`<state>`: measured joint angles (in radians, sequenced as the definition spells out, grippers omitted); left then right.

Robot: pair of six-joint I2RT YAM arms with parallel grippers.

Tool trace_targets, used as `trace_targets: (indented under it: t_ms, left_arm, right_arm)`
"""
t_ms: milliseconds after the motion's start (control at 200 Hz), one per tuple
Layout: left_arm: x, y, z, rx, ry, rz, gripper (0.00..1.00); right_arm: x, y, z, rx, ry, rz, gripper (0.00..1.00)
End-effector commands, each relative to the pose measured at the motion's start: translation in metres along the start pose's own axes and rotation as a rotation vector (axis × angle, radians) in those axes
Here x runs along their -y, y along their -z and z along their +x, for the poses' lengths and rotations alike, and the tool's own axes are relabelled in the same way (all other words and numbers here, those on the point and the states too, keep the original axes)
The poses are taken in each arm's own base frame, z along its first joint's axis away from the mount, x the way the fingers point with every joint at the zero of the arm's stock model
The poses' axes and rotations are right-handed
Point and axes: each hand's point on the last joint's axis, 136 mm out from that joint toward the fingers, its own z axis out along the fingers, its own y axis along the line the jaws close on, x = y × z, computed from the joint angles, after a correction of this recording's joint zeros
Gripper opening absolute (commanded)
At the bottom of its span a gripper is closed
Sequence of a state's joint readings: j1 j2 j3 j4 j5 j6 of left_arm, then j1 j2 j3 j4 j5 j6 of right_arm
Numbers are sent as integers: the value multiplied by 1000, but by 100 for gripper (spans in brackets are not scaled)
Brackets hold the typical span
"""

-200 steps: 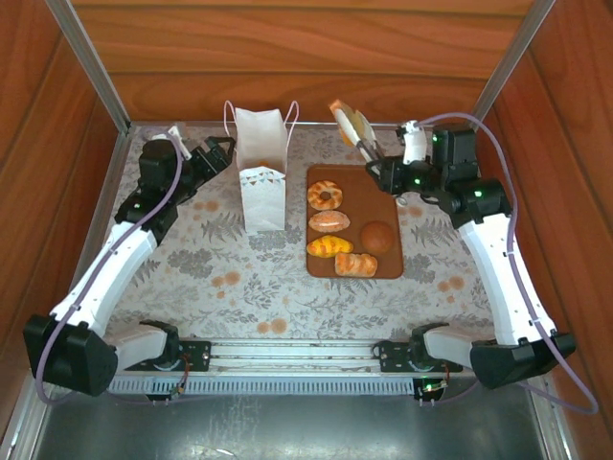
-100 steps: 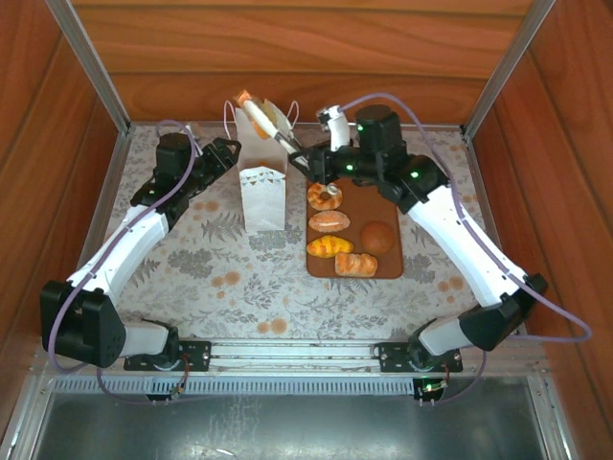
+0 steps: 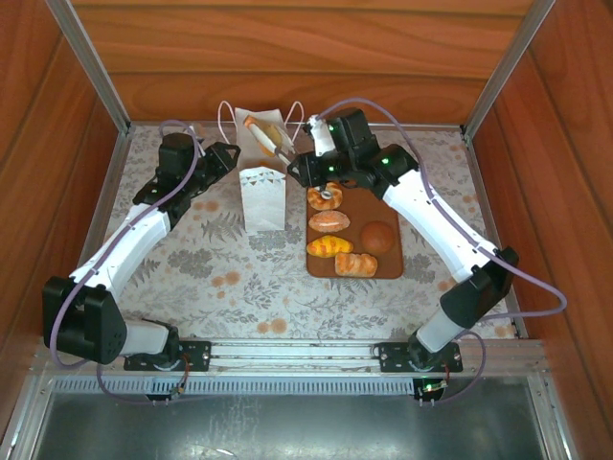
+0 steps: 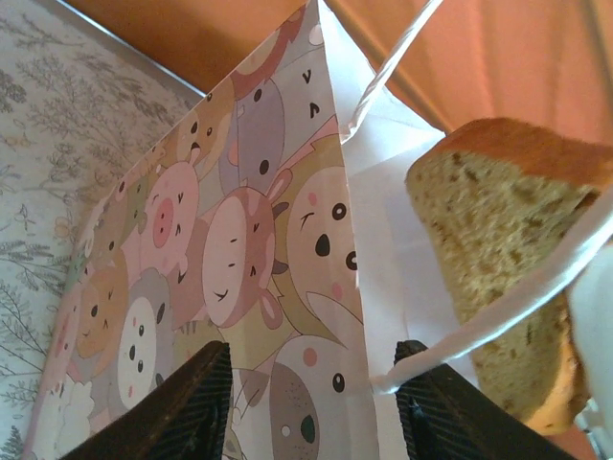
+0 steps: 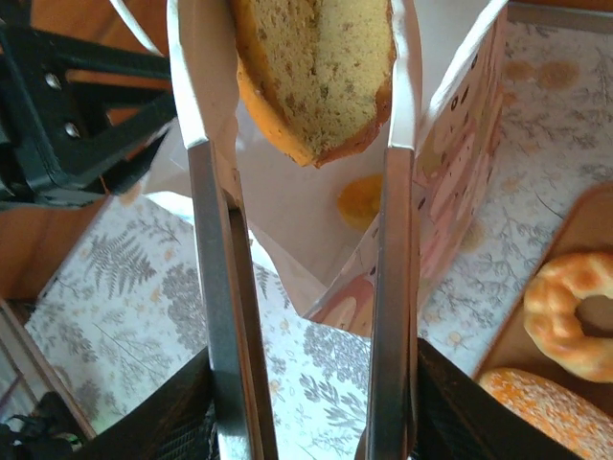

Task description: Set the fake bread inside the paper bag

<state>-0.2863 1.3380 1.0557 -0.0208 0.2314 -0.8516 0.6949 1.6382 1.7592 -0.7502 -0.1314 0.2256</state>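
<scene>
Five pastries (image 3: 330, 221) are seen on the brown tray (image 3: 385, 264) on the patterned worktop (image 3: 220, 278). Beside it the paper bag (image 3: 263, 196) stands upright, its corner lying between the spread fingers of the left claw (image 4: 311, 402). A pale slice (image 5: 316, 67) is pinched in tongs held by the right claw (image 5: 302, 96) above the bag's mouth; a golden piece (image 5: 362, 199) lies inside.

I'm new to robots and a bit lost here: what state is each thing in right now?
Bag: upright, mouth open.
Slice: gripped, over the bag's mouth.
Right gripper: holding the tongs that grip the slice.
Left gripper: open, at the bag's side.
Tray: flat, five pastries on it.
</scene>
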Motion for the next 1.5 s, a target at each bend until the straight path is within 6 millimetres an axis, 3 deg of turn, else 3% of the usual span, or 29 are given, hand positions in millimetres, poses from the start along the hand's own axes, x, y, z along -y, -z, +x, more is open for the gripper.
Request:
trace_targets:
  t_ms: [0,45,330,540,869,1089,1114,1299,1494]
  left_arm:
    - [4,-2,0,5,-20,10,46]
    - [3,-2,-1,7,-19,9,46]
    - [1,-3,0,6,-18,2,46]
    - [-2,-3,1,6,-15,-6,46]
    - [-3,-3,2,4,-13,-8,46]
    - [9,1,0,-4,-17,30,53]
    - [10,2,-1,-4,-20,36,54]
    - [21,14,-5,7,-33,71,63]
    - [19,29,-6,34,-43,66,73]
  right_arm:
    - [-2,10,-5,-10,79,41,51]
    - [6,-1,2,-55,86,74,52]
    - [11,-2,11,-108,117,106,62]
    - [12,6,6,-89,129,122,67]
    - [6,10,-4,-48,129,105,66]
    - [-2,20,-17,9,129,76,65]
    - [-8,36,-24,47,136,66,65]
    - [-21,69,-37,124,152,39,64]
    - [-13,108,-27,165,158,113,64]
